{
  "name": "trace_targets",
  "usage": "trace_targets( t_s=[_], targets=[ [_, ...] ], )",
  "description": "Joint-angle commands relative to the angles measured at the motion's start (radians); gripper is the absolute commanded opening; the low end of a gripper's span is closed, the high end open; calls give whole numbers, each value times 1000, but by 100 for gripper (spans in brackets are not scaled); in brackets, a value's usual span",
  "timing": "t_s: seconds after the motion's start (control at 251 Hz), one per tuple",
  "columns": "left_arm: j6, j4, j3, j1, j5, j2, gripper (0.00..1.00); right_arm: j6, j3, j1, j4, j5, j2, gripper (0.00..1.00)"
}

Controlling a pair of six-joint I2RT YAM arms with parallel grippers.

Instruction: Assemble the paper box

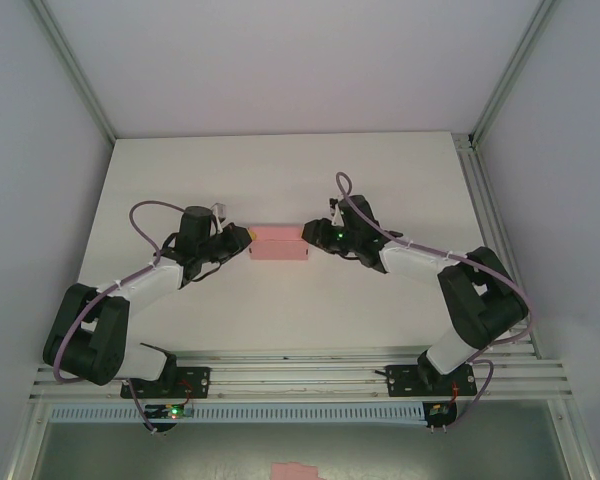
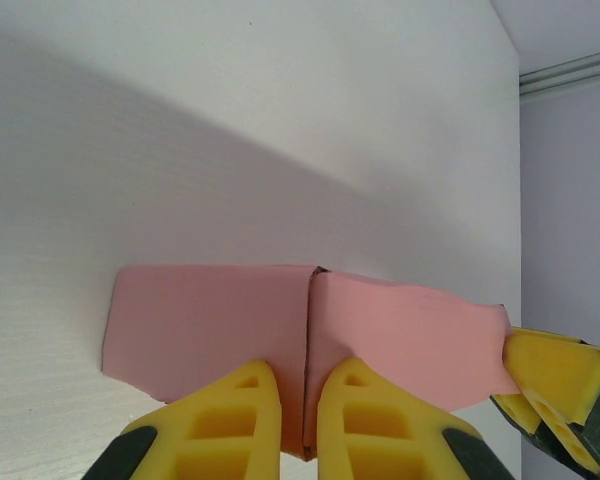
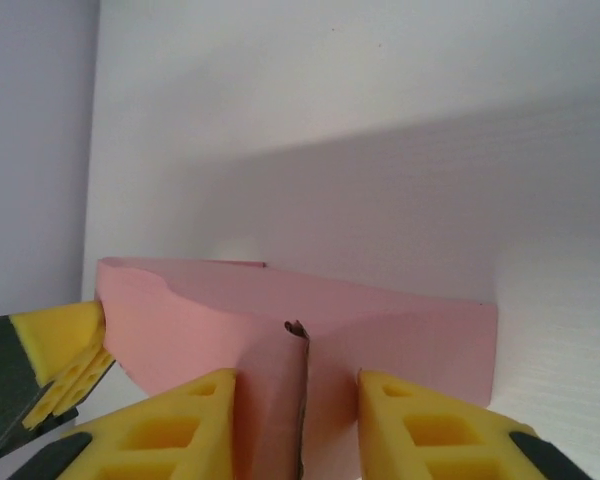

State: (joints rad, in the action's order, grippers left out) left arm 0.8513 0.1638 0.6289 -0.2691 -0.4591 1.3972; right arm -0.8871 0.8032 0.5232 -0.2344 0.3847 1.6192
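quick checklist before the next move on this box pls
1. Left pincer shut on an end wall of the box: ok.
2. Right pincer astride the opposite end wall: ok.
3. Right pincer clamped tight on that wall: not yet.
4. Box between both pincers, mid-table: ok.
5. Box walls straight: not ok, one top edge looks wavy in the left wrist view.

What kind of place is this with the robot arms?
Probably a lab robot test booth: plain white walls on metal frame posts, a white table, two robot arms bolted to an aluminium rail, around a pink card box.
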Motion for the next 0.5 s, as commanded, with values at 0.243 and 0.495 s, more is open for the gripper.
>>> trace_targets(
  t_s=[0.243, 0.495],
  targets=[
    [-19, -324, -59, -7, 86, 137, 0, -6, -221, -9, 115, -81, 164, 0],
    [-60, -336, -59, -7, 104, 138, 0, 263, -413, 38, -284, -150, 152, 0]
  ],
)
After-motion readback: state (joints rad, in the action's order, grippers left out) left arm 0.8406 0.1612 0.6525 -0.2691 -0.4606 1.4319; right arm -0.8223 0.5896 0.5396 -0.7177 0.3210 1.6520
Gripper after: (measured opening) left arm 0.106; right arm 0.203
